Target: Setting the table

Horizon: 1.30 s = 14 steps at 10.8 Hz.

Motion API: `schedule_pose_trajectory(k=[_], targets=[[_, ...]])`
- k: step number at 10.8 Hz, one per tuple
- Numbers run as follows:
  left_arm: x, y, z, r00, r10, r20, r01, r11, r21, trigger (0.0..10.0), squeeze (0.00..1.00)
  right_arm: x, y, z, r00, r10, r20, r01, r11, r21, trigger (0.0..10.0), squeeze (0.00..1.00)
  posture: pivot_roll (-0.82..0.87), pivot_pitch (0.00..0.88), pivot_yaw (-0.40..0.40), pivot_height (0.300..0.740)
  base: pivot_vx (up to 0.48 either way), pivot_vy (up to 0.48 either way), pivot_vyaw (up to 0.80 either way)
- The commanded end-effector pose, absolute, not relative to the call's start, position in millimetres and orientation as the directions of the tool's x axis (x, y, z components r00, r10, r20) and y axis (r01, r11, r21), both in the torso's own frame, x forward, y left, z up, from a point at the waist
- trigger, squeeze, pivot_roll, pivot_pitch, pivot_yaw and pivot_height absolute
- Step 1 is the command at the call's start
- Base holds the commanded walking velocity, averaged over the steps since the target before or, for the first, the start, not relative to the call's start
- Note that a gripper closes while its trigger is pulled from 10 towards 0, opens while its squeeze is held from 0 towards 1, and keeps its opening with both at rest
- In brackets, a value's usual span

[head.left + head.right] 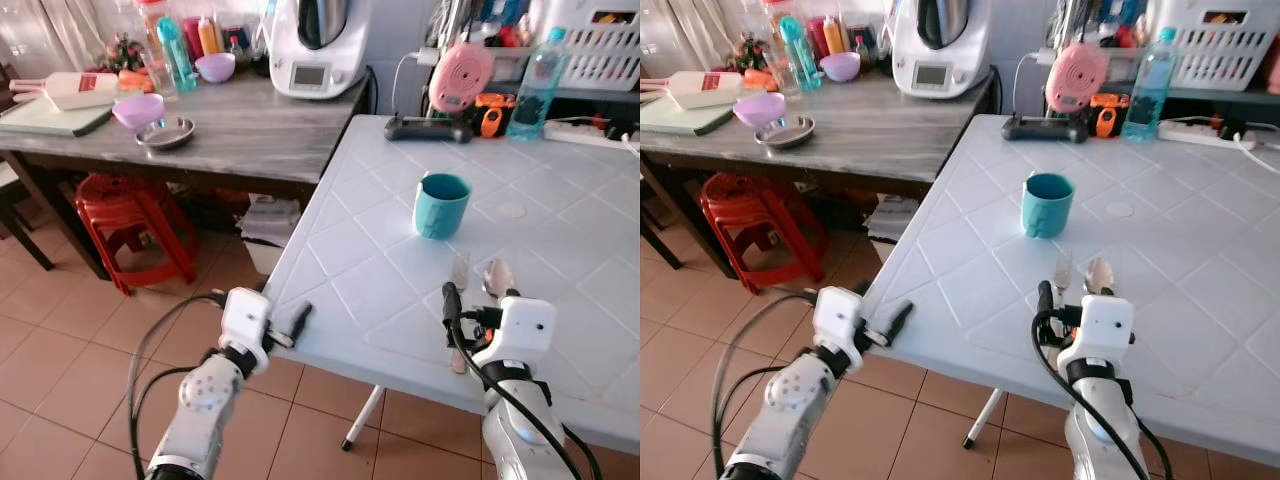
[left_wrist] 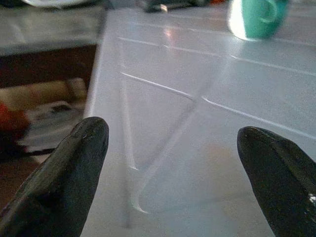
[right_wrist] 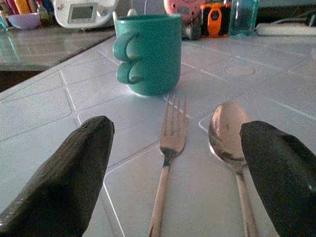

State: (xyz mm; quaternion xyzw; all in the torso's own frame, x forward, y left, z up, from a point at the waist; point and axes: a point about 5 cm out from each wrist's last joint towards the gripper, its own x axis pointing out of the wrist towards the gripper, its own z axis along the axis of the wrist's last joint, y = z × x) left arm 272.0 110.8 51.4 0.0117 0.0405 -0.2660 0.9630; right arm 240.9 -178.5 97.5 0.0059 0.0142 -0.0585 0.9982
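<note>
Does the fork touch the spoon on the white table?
Apart. The right wrist view shows the fork and spoon lying side by side, a strip of bare table between them along their whole length.

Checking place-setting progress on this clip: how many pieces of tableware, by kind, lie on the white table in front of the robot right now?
Mugs: 1, the teal mug.
Forks: 1, the fork.
Spoons: 1, the spoon, beside the fork.
Total: 3, all on the white table; the right tool is open above the cutlery handles.
</note>
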Motion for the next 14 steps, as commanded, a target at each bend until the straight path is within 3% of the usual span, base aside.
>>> schedule_pose_trajectory(k=[1, 5, 11, 12, 13, 14], targets=[[271.4, 109.6, 46.9, 0.823, -0.557, -0.112, 0.560, 0.828, -0.010, 10.0, 0.00, 245.4, -176.1, 93.2, 0.993, -0.099, -0.068, 0.100, 0.995, 0.011, 10.0, 0.00, -0.06, 0.000, 0.068, 0.740, 0.000, 0.000, 0.00], [264.9, 98.7, 55.7, 0.694, -0.719, -0.043, 0.717, 0.695, -0.059, 10.0, 0.00, 261.8, -180.3, 95.9, 0.990, -0.087, -0.110, 0.088, 0.996, 0.009, 10.0, 0.00, -0.07, 0.000, 0.045, 0.740, 0.000, 0.000, 0.00], [272.5, 88.9, 64.6, 0.641, -0.767, 0.020, 0.765, 0.638, -0.086, 10.0, 0.00, 274.0, -176.9, 83.3, 0.968, -0.094, -0.231, 0.108, 0.993, 0.052, 10.0, 0.00, -0.09, 0.000, 0.066, 0.740, 0.000, 0.000, 0.00], [273.4, 87.7, 64.7, 0.636, -0.771, 0.026, 0.770, 0.632, -0.091, 10.0, 0.00, 278.4, -175.0, 82.4, 0.965, -0.096, -0.243, 0.111, 0.993, 0.047, 1.3, 0.00, -0.09, 0.000, 0.069, 0.740, 0.000, 0.000, 0.00], [274.4, 86.5, 65.5, 0.634, -0.773, 0.038, 0.772, 0.628, -0.098, 10.0, 0.00, 280.6, -172.5, 80.8, 0.960, -0.093, -0.264, 0.107, 0.994, 0.039, 0.0, 0.00, -0.09, 0.000, 0.069, 0.740, 0.000, 0.000, 0.00], [274.2, 83.8, 66.1, 0.618, -0.785, 0.043, 0.784, 0.612, -0.101, 10.0, 0.00, 282.0, -170.8, 79.3, 0.954, -0.083, -0.287, 0.096, 0.995, 0.032, 0.0, 0.00, -0.09, 0.000, 0.068, 0.740, 0.000, 0.000, 0.00]])
